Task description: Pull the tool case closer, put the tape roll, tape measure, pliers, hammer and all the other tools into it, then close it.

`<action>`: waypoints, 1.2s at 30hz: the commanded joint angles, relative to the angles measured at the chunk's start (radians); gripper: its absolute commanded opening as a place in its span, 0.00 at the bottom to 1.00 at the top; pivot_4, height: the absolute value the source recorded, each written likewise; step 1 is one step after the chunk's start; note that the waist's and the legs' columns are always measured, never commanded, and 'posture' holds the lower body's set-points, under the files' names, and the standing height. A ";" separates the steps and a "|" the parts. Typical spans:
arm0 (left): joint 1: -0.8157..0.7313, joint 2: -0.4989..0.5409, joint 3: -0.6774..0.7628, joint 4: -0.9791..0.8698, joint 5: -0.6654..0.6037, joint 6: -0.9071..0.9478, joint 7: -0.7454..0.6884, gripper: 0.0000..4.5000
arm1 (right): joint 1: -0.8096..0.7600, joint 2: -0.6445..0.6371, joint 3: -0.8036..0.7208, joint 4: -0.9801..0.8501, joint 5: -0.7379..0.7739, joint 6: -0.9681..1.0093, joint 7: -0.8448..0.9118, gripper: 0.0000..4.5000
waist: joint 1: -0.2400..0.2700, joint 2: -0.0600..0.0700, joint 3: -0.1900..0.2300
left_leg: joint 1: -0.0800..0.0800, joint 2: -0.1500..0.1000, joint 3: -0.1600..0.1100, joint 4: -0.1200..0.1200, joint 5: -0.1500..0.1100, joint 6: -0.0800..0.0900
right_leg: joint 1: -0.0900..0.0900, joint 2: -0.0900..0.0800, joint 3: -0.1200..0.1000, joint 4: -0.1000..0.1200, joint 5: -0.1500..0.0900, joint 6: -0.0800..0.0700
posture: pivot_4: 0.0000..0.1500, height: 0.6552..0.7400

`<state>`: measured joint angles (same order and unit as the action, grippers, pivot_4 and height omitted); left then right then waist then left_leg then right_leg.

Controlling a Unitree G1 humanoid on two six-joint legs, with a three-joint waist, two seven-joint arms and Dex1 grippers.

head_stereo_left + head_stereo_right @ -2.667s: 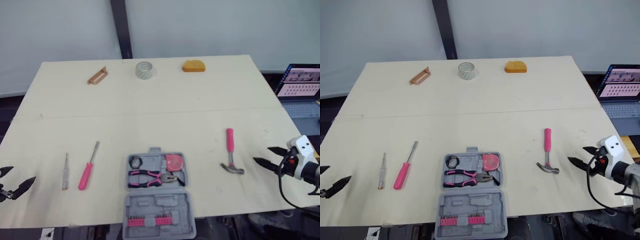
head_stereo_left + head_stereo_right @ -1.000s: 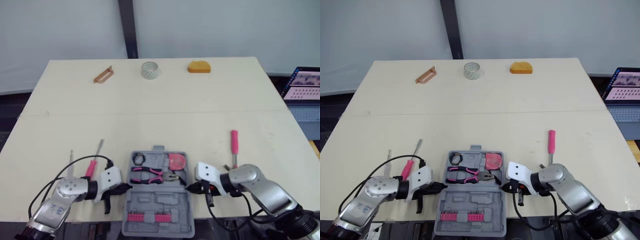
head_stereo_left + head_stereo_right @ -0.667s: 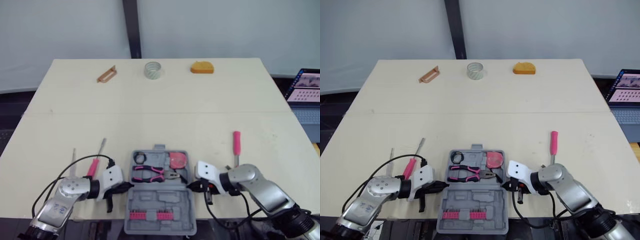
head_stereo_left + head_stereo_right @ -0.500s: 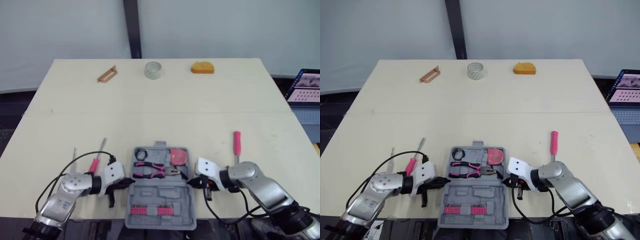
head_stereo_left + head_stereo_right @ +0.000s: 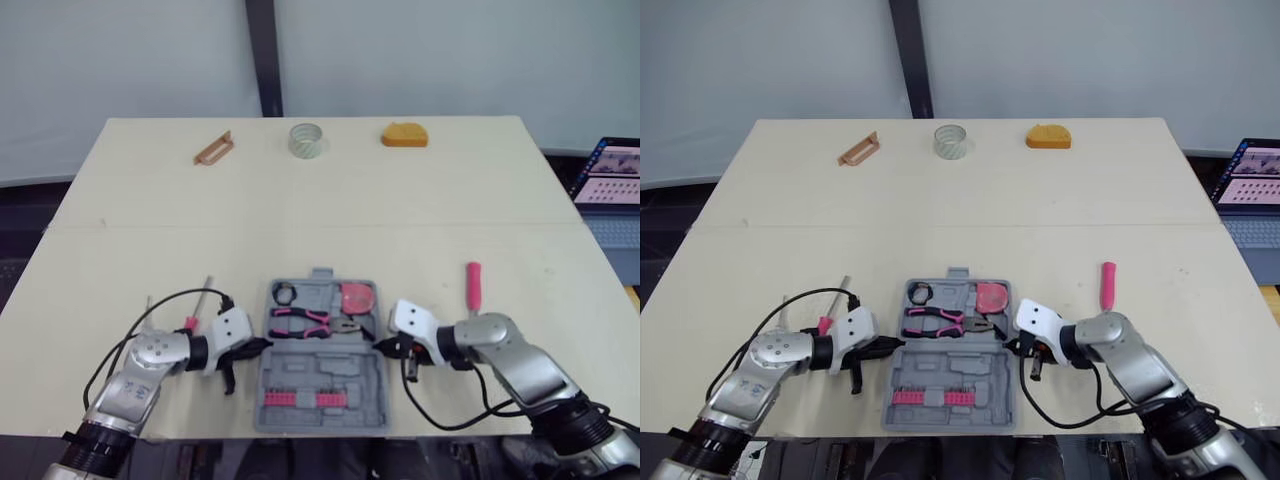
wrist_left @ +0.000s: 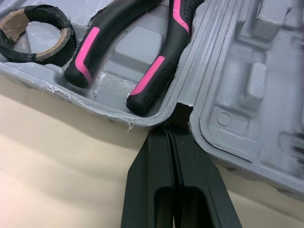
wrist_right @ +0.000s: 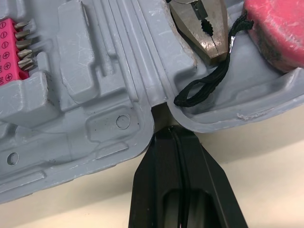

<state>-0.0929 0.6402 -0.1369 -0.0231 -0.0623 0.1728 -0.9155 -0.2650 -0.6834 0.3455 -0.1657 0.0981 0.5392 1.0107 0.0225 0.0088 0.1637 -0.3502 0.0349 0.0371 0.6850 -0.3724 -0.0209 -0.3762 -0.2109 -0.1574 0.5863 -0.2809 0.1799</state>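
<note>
**Grey plastic tool case, open, claw tips at both hinge notches**

- Tool case [image 5: 330, 372]: lies flat at the near edge of the tabletop [image 5: 330, 220]. The nearer half carries a strip of pink bits.
- Left claw [image 5: 258, 346]: fingers pressed together, tip lodged in the case's left hinge notch.
- Right claw [image 5: 383, 348]: fingers likewise pressed together, tip in the right hinge notch.
- In the farther half: pliers [image 5: 305, 322], black tape roll [image 5: 285, 294], red tape measure [image 5: 358, 297].
- Loose beside the case: pink screwdriver [image 5: 195, 312] to the left, hammer [image 5: 472, 290] to the right, its head hidden by the arm.
- Far edge, well apart: brown handle piece [image 5: 213, 148], clear tape roll [image 5: 307, 140], orange item [image 5: 404, 134].

Step, as judged: positioning the case. The next move likely calls for freeing both claws and spreading one over the hammer or screwdriver.
</note>
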 commanded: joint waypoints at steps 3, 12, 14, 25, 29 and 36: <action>-0.014 -0.019 -0.009 0.010 0.014 -0.038 0.027 0.01 | -0.013 0.026 -0.012 -0.011 0.000 -0.036 -0.021 0.00 | 0.000 0.000 0.000 | 0.000 0.000 0.000 0.000 0.000 0.000 | 0.000 0.000 0.000 0.000 0.000 0.000 | 1.00 1.00; -0.042 -0.037 -0.012 0.050 0.033 -0.080 0.054 0.01 | -0.033 0.049 -0.018 0.023 -0.021 -0.054 -0.047 0.00 | -0.001 0.000 0.000 | 0.000 0.000 0.000 0.000 0.000 0.000 | 0.000 0.000 0.000 0.000 0.000 0.000 | 1.00 1.00; -0.047 -0.042 -0.013 0.055 0.034 -0.085 0.057 0.01 | -0.036 0.054 -0.020 0.027 -0.024 -0.056 -0.053 0.00 | -0.001 0.000 0.000 | 0.000 0.000 0.000 0.000 0.000 0.000 | 0.000 0.000 0.000 0.000 0.000 0.000 | 1.00 1.00; -0.057 -0.049 -0.013 0.072 0.040 -0.104 0.063 0.01 | -0.039 0.073 -0.028 0.033 -0.042 -0.061 -0.059 0.00 | -0.001 0.000 0.000 | 0.000 0.000 0.000 0.000 0.000 0.000 | 0.000 0.000 0.000 0.000 0.000 0.000 | 1.00 1.00; -0.059 -0.050 -0.016 0.074 0.041 -0.104 0.063 0.01 | -0.039 0.076 -0.028 0.037 -0.050 -0.064 -0.056 0.00 | -0.001 0.000 0.000 | 0.000 0.000 0.000 0.000 0.000 0.000 | 0.000 0.000 0.000 0.000 0.000 0.000 | 1.00 1.00; -0.060 -0.051 -0.017 0.076 0.042 -0.104 0.063 0.01 | -0.039 0.084 -0.029 0.039 -0.060 -0.065 -0.053 0.00 | -0.002 0.000 0.000 | 0.000 0.000 0.000 0.000 0.000 0.000 | 0.000 0.000 0.000 0.000 0.000 0.000 | 1.00 1.00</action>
<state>-0.1436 0.6054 -0.1356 0.0585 -0.0256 0.0864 -0.8561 -0.2950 -0.6187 0.3102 -0.1101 0.0268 0.5001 0.9664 0.0210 0.0088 0.1637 -0.3502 0.0350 0.0371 0.6849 -0.3724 -0.0209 -0.3762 -0.2109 -0.1574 0.5864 -0.2808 0.1799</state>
